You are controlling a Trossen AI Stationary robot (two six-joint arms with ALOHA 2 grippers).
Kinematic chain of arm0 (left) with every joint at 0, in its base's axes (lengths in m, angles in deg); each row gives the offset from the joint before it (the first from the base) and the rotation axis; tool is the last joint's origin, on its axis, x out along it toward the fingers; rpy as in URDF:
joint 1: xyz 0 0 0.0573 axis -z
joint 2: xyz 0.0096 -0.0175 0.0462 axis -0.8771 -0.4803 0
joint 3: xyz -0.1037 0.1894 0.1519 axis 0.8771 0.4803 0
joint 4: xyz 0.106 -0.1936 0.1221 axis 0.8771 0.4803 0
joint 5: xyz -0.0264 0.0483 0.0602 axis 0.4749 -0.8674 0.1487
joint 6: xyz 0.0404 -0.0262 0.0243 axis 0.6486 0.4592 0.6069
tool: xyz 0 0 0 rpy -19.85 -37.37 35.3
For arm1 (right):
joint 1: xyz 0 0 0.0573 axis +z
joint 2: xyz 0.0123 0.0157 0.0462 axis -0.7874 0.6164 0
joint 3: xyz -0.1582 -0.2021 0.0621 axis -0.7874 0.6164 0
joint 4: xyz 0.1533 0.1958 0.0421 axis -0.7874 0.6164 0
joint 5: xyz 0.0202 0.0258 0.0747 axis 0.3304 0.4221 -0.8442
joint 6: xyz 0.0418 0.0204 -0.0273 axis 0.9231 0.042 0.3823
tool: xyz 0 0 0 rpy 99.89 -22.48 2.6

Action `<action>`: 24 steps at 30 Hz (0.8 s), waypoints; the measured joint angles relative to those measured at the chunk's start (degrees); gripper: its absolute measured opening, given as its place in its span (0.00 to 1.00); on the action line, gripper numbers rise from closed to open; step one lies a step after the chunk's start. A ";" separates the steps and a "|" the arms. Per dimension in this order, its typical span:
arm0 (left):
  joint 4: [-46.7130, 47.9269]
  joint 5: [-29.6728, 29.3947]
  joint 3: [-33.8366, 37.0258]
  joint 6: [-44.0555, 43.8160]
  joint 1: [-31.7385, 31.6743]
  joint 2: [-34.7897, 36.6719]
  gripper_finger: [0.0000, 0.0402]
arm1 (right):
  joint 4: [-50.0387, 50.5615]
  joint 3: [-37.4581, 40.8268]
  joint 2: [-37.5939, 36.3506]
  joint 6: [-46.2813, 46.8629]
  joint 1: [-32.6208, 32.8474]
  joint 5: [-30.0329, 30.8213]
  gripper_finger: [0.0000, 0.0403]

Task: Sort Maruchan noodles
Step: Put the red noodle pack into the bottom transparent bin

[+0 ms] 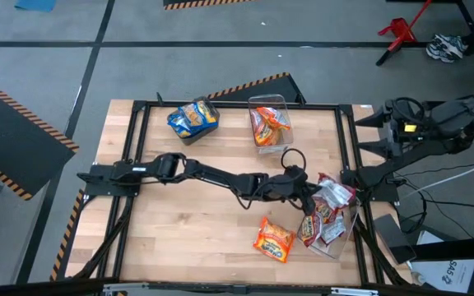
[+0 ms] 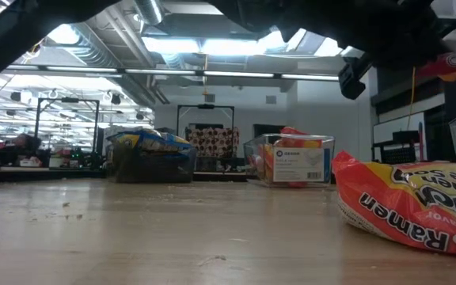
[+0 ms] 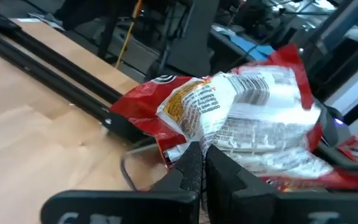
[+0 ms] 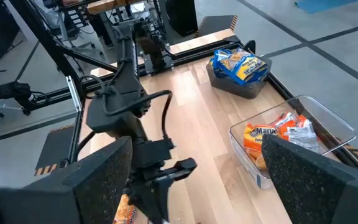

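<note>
Sorting looks well along, judging by how the packets lie: blue-and-yellow packets point(image 1: 193, 117) fill a dark bin point(image 4: 240, 86) at the far side of the counter point(image 1: 188, 222), orange packets point(image 1: 266, 125) sit in a clear bin point(image 1: 271, 103) just beside it, and red-and-white packets point(image 1: 329, 207) are heaped in a third clear bin point(image 1: 333, 244) at the counter's right edge. One loose orange packet point(image 1: 274, 239) lies flat on the wood just left of that heap, apart from its own colour's bin, so it probably has yet to be moved.

The left arm reaches low and nearly straight across the counter from its base on the left, elbow slightly bent, wrist pointed at the red heap. Its left claw point(image 3: 202, 163) has the fingers point(image 3: 188, 171) pressed almost together on the bottom edge of a crumpled red-and-white Maruchan packet point(image 3: 253, 112), which appears held just above or at the heap, near the black frame rail point(image 3: 55, 68). That pinch on an edge suits a thin, slippery wrapper, letting it hang and drop cleanly into the bin.

The right arm waits folded off the counter's right side, raised, its right claw point(image 4: 194, 186) spread wide and empty, looking back over the two far bins.
</note>
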 joint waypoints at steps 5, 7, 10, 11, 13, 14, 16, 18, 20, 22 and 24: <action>-0.92 1.63 0.04 0.00 0.40 0.00 0.00 | -0.10 0.00 -0.88 -0.63 0.00 0.02 0.86; -1.08 1.79 0.04 -0.03 0.38 0.00 0.00 | -0.10 0.00 -1.08 -0.52 0.00 0.04 0.86; -1.17 1.73 0.04 -1.26 0.37 0.00 0.00 | -0.12 0.00 -1.52 -0.34 0.00 0.04 0.86; -1.90 1.73 0.04 -1.47 0.33 0.00 0.00 | -0.12 0.00 -1.57 -0.34 0.00 0.07 0.86; -3.39 1.66 0.04 -1.45 0.31 0.00 0.00 | -0.12 0.00 -1.56 -0.32 0.00 0.09 0.86; -3.75 1.45 0.04 -1.45 0.32 0.00 0.00 | -0.12 0.00 -1.52 -0.32 0.00 0.09 0.86; -3.85 0.76 0.04 -1.47 0.51 0.00 0.00 | -0.12 0.00 -1.50 -0.48 0.00 0.04 0.86; -3.86 -0.07 0.04 -1.51 0.79 0.00 0.00 | -0.12 0.00 -1.54 -0.55 0.00 0.02 0.86; -3.99 -1.01 -0.01 -1.76 1.09 0.00 0.00 | -0.12 0.00 -1.52 -0.56 0.00 0.07 0.86; -3.87 -1.89 -0.30 -2.11 1.48 0.00 0.00 | -0.12 0.00 -1.52 -0.58 0.00 0.03 0.86; -3.99 -3.42 -0.42 -2.12 1.81 0.00 0.00 | -0.12 0.00 -1.54 -0.58 0.00 0.00 0.86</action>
